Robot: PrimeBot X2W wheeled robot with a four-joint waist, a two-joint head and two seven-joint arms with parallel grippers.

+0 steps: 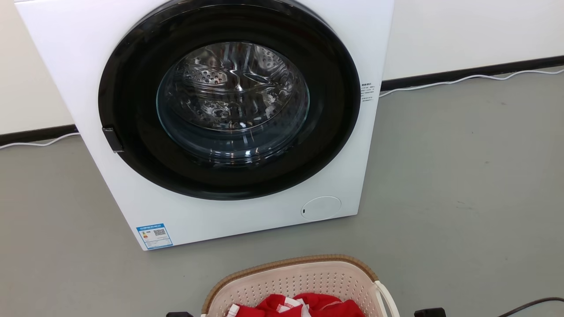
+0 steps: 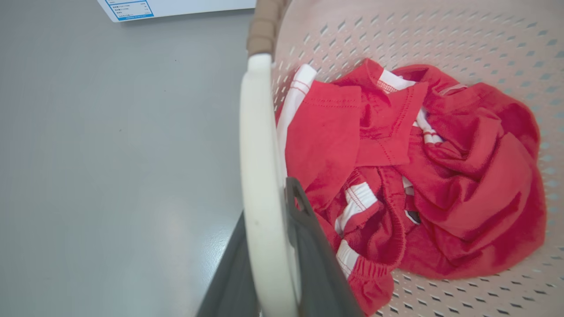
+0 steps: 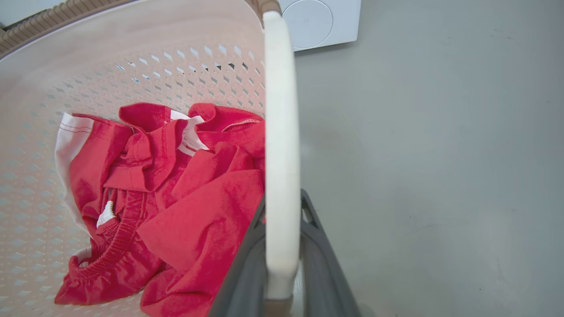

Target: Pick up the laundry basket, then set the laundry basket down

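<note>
The laundry basket (image 1: 304, 277), cream with perforated walls and a brown woven-look rim, sits at the bottom of the head view in front of the washing machine. It holds red and white clothes (image 1: 304, 306). In the left wrist view, my left gripper (image 2: 269, 207) is shut on one white side handle (image 2: 260, 132), a dark finger on each side of it. My right gripper (image 3: 282, 202) is shut the same way on the other white handle (image 3: 277, 110). Whether the basket (image 2: 440, 35) rests on the floor or hangs above it, I cannot tell.
A large white washing machine (image 1: 132, 185) with a round dark glass door, shut, stands on the grey floor just beyond the basket. A white cable (image 1: 462, 78) runs along the wall's dark skirting. A dark cable (image 1: 528, 304) lies at the lower right. Open floor spreads on both sides.
</note>
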